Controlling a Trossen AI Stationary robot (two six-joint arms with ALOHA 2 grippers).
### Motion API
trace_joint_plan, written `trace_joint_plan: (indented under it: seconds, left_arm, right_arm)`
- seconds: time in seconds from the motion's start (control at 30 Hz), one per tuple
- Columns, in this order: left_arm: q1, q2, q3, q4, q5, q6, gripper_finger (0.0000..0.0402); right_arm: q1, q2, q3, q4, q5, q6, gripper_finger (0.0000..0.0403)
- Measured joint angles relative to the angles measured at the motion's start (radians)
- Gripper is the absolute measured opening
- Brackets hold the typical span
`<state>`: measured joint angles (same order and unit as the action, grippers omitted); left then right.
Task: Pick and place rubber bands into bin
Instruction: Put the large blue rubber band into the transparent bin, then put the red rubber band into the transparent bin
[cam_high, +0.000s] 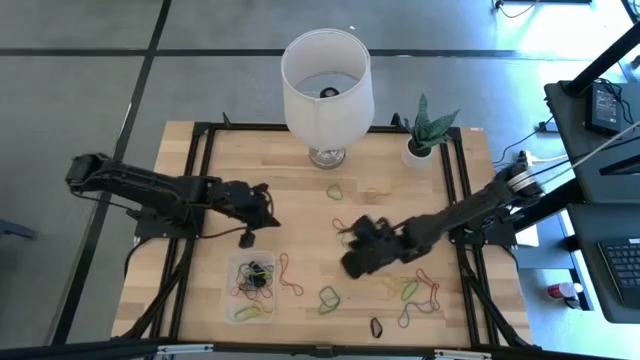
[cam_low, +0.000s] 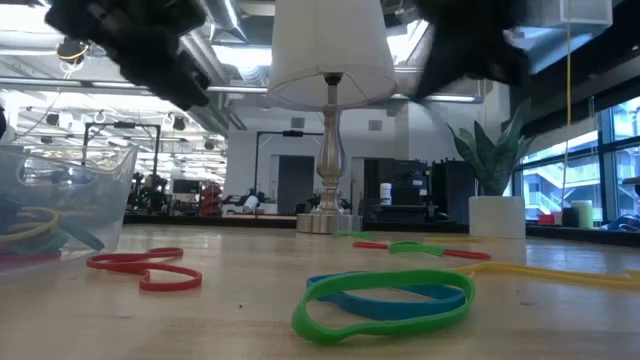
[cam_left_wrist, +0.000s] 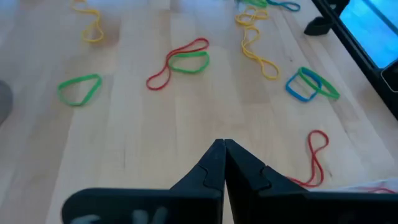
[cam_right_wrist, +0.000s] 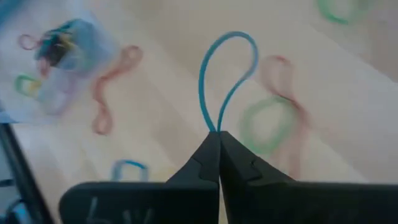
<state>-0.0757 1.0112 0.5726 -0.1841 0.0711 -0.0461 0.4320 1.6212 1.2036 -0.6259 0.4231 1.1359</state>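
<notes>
We find the right gripper (cam_right_wrist: 219, 134) above the middle of the table (cam_high: 300, 200), its fingers pressed together on a blue rubber band (cam_right_wrist: 227, 74). The band hangs as a narrow loop with its long axis running straight out from the fingertips, its closed end pointing away from the gripper. In the high view the right arm reaches in from the table's right edge, slanting down toward the front, with the gripper (cam_high: 358, 262) to the right of the bin (cam_high: 252, 290).

We note the left gripper (cam_left_wrist: 224, 146) with its fingers together and nothing between them. That arm stretches in from the left edge, its gripper (cam_high: 262, 215) over the table behind the bin.

The clear bin sits near the front edge, left of centre, with several coloured bands inside. Other rubber bands (cam_high: 420, 292) lie scattered on the wood to the right of the bin and toward the lamp (cam_high: 326, 85). A potted plant (cam_high: 425, 135) stands at the back right.
</notes>
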Motion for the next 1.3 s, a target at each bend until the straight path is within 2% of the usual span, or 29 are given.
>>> trace_joint_plan:
  seconds: [0.27,0.5,0.6,0.63,0.77,0.97,1.3]
  left_arm:
    - [0.033,-0.251,-0.141,-0.001,-0.002,0.008,0.0001]
    - [0.032,-0.325,-0.183,-0.015,0.002,0.008,0.0001]
    - [0.032,-0.326,-0.183,-0.013,0.012,0.007,0.0002]
    - [0.032,-0.327,-0.183,-0.015,0.012,0.005,0.0003]
    - [0.032,-0.326,-0.183,-0.021,0.014,-0.008,0.0002]
    - [0.031,-0.329,-0.183,-0.029,0.035,-0.021,0.0004]
    - [0.031,-0.328,-0.183,-0.029,0.068,-0.037,0.0004]
  right_arm:
    - [-0.004,0.374,0.551,0.005,0.035,-0.264,0.0]
    - [-0.034,0.689,0.988,0.069,0.055,-0.51,0.0]
    - [-0.059,0.816,1.128,0.092,0.014,-0.563,0.0]
    - [-0.067,0.852,1.156,0.119,-0.015,-0.567,0.0]
    - [-0.089,0.909,1.1,0.29,-0.115,-0.525,0.0]
    - [-0.09,0.965,1.096,0.253,-0.189,-0.459,0.0011]
    - [-0.09,0.952,1.119,0.238,-0.189,-0.464,0.0108]
